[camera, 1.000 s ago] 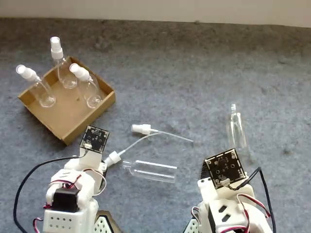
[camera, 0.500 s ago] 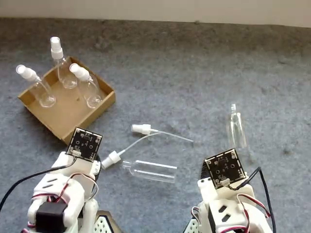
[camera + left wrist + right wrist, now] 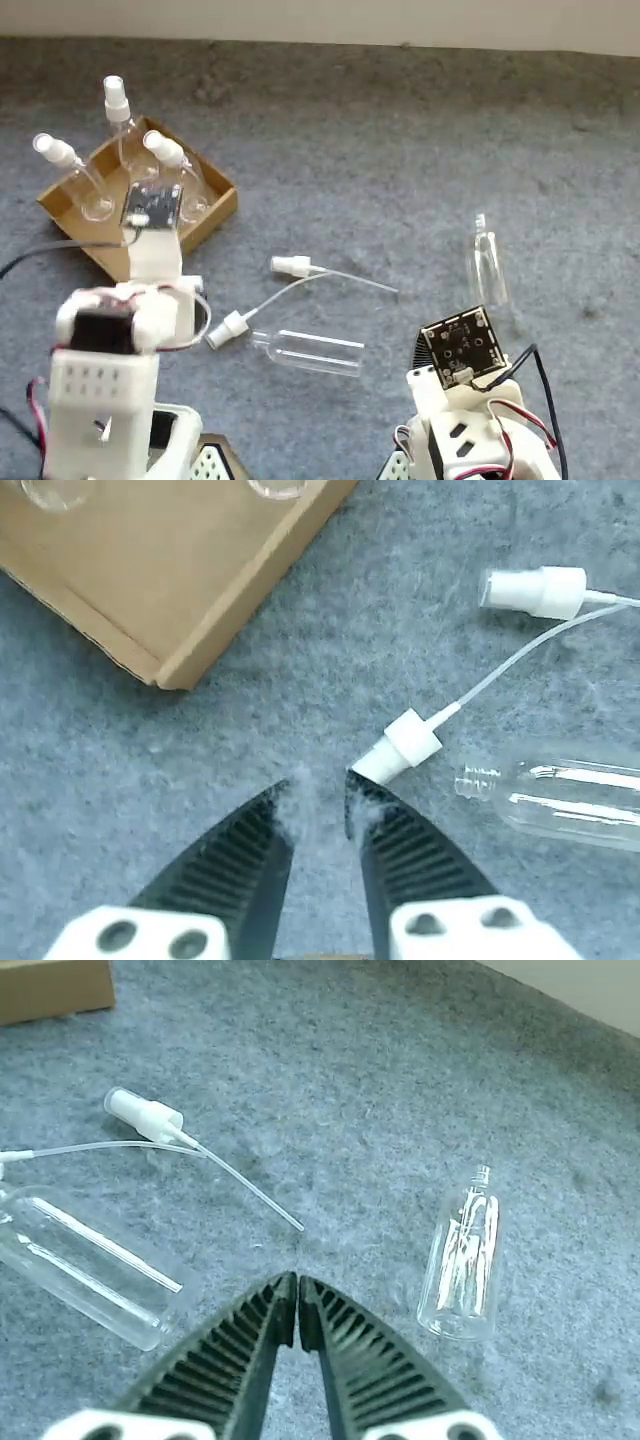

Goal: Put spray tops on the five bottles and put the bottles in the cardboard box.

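Observation:
Three clear bottles with white spray tops stand in the cardboard box at the back left. On the grey carpet lie two loose spray tops with long tubes. An uncapped bottle lies on its side beside them. A second uncapped bottle is farther right. My left gripper is slightly open raised well above the carpet, the fingertips higher than the nearer spray top, nothing between the fingers. My right gripper is shut and empty, between the lying bottle and the other bottle.
The left arm rises over the box's near corner in the high view. A pale wall edge runs along the back of the carpet. Open carpet lies between the box and the right bottle.
The left arm has lifted and swung toward the cardboard box, so its camera board now sits over the box's near corner. The right arm, bottles and spray tops have not moved.

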You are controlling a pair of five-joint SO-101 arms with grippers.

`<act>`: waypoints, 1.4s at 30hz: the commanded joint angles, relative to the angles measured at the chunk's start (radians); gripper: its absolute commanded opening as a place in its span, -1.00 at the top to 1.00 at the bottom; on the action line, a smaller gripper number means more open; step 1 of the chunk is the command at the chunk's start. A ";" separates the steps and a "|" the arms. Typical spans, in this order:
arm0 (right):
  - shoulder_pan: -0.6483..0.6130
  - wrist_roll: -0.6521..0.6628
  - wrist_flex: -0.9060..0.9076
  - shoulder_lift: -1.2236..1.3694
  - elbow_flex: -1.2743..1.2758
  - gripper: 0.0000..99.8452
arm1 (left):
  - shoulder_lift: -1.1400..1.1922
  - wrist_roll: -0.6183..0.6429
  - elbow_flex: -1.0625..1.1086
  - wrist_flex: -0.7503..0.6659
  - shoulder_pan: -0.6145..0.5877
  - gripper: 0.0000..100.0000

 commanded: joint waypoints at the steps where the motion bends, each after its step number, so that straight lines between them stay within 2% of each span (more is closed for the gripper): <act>1: 0.012 0.009 -0.013 -0.012 0.001 0.99 | 0.259 0.121 -0.133 0.025 0.147 0.95; 4: 0.012 0.009 -0.013 -0.012 0.004 0.99 | 0.406 0.206 -0.216 0.057 0.283 0.94; 7: 0.012 0.009 -0.013 -0.012 0.005 0.99 | 0.539 0.272 -0.314 0.075 0.369 0.94; 15: 0.012 0.009 -0.013 -0.012 0.005 0.99 | 0.762 0.477 -0.499 0.092 0.437 0.94; 18: 0.012 0.009 -0.013 -0.012 0.005 0.99 | 0.797 0.483 -0.536 0.141 0.467 0.78; 21: 0.012 0.011 -0.013 -0.012 0.005 0.99 | 0.817 0.565 -0.555 0.196 0.499 0.47; 24: 0.012 0.011 -0.013 -0.012 0.005 0.99 | 0.829 0.624 -0.545 0.195 0.536 0.15; 27: 0.012 0.012 -0.013 -0.012 0.005 0.99 | 0.855 0.674 -0.547 0.195 0.567 -0.06; 30: 0.012 0.012 -0.013 -0.012 0.005 0.99 | 0.892 0.746 -0.547 0.195 0.576 -0.13; 37: 0.012 0.014 -0.013 -0.012 0.005 0.99 | 1.073 0.870 -0.556 0.192 0.578 -0.13; 42: 0.012 0.014 -0.013 -0.012 0.005 0.99 | 1.207 0.876 -0.618 0.172 0.578 -0.13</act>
